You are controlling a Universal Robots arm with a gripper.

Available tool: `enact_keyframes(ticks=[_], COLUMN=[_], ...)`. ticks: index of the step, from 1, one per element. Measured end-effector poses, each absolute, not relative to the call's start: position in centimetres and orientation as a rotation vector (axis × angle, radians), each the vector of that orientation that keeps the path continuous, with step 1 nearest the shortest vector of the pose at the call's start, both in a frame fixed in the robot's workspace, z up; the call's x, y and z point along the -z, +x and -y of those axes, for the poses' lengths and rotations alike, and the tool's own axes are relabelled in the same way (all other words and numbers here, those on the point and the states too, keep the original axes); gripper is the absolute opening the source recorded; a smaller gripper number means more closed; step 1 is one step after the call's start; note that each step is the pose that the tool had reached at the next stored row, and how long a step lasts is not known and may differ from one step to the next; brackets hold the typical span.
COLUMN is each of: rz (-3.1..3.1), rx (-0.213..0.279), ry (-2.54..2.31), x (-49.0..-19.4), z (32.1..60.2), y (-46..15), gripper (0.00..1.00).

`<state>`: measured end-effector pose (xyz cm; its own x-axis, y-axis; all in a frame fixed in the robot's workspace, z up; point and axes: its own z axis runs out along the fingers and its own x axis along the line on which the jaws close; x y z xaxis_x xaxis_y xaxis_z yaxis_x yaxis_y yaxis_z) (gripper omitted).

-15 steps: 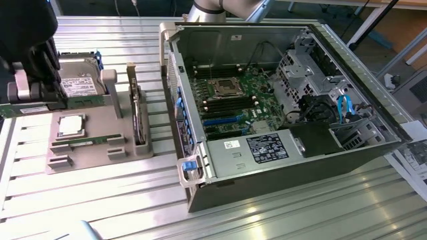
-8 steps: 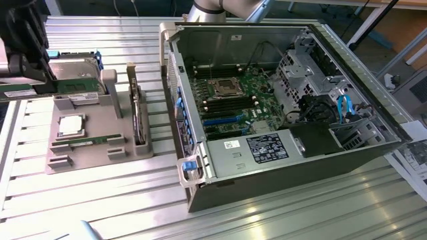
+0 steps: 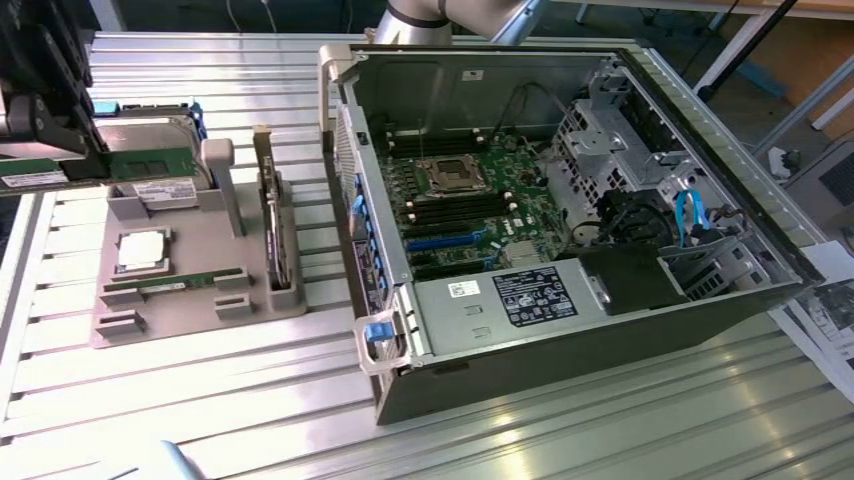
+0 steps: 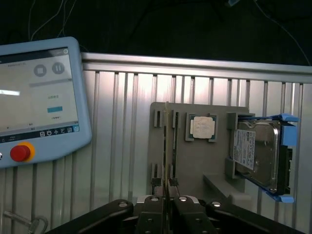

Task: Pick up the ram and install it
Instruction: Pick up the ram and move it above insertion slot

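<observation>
Operator A: "Which items sit on the gray fixture (image 3: 167,318)?"

Operator B: "I read a processor chip (image 3: 143,250) and a hard drive (image 4: 256,151). An open computer case (image 3: 561,320) stands beside it. The teach pendant (image 4: 34,97) screen is lit."

place: robotics lab or workshop | evidence: slotted aluminium table (image 3: 200,400), open computer tower (image 3: 601,350), teach pendant (image 4: 39,97) with red stop button (image 4: 20,152), grey parts fixture (image 3: 200,238)
</observation>
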<state>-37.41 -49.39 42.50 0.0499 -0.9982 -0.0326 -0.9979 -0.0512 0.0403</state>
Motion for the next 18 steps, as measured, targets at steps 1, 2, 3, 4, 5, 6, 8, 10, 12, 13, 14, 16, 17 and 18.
enact_keyframes(ticks=[1, 2, 3, 4, 5, 6, 8, 10, 12, 13, 14, 16, 17, 18], rz=[2.159, 2.159, 2.159, 2.159, 2.159, 2.159, 2.159, 2.159, 2.159, 2.159, 2.159, 2.159, 2.159, 2.159], rx=[0.081, 0.08, 0.08, 0.08, 0.08, 0.08, 0.08, 0.08, 0.08, 0.08, 0.08, 0.08, 0.08, 0.08], ry=[2.271, 2.271, 2.271, 2.271, 2.271, 2.271, 2.271, 2.271, 2.271, 2.271, 2.271, 2.271, 2.271, 2.271], x=[-42.5, -42.5, -42.5, -42.5, -42.5, -42.5, -42.5, -42.5, -42.5, -42.5, -42.5, -42.4, -42.4, -42.4], z=[49.4, 49.4, 49.4, 49.4, 49.4, 49.4, 49.4, 49.4, 49.4, 49.4, 49.4, 49.4, 49.4, 49.4], y=[-37.2, -36.9, -36.4, -35.6, -34.8, -34.0, -32.1, -30.6, -29.6, -29.2, -28.6, -27.2, -26.4, -26.0], gripper=[0.14, 0.14, 0.14, 0.14, 0.14, 0.14, 0.14, 0.14, 0.14, 0.14, 0.14, 0.14, 0.14, 0.14])
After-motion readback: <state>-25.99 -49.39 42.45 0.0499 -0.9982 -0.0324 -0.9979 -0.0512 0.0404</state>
